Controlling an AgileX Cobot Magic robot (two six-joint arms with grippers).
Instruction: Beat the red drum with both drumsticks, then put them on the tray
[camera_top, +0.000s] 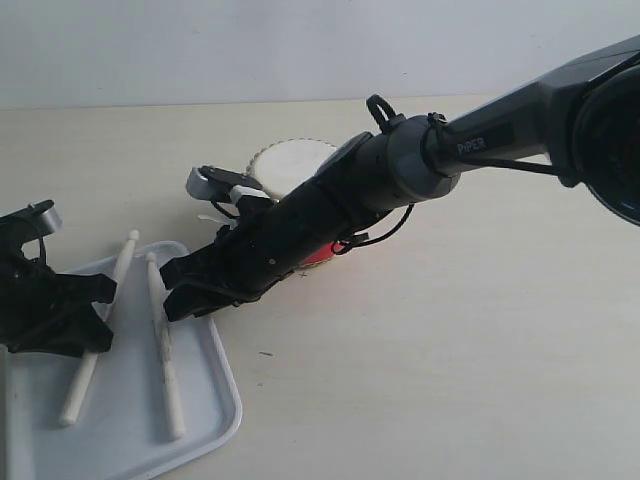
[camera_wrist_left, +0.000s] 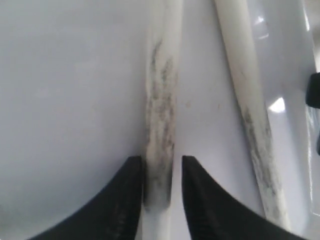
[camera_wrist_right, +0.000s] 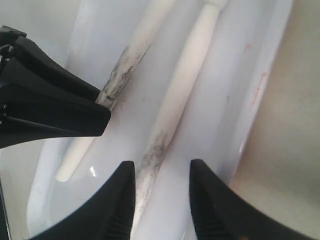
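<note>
Step in hand: the putting-down; both drumsticks lie on the tray (camera_top: 215, 420), so beating the drum (camera_top: 292, 165) looks finished.
Left stick (camera_top: 95, 335): flat on the tray, its knobbed tip poking over the tray's far rim toward the drum.
Right stick (camera_top: 163, 345): flat on the tray beside the first, nearer the tray's drum-side rim, tip also pointing toward the drum.
Left tool (camera_wrist_left: 161, 192): jaws spread, straddling the left stick with a sliver of tray showing on each side; not pinching it.
Right tool (camera_wrist_right: 161, 192): jaws spread over the right stick's shaft; stick lies loose between them.
Drum: on the desk (camera_top: 450, 350) beyond the tray's far corner, half hidden by the right arm.
Next move, my judgement: lift each tool straight up off the tray before swinging away, so a jaw does not drag a stick.
Edges: the right stick lies close to the tray's low drum-side rim; a sideways nudge could roll it against or over it.
Open room: bare desk spreads on the drum's far side from the tray; the two tools sit near each other over the tray, so retreat apart.
</note>
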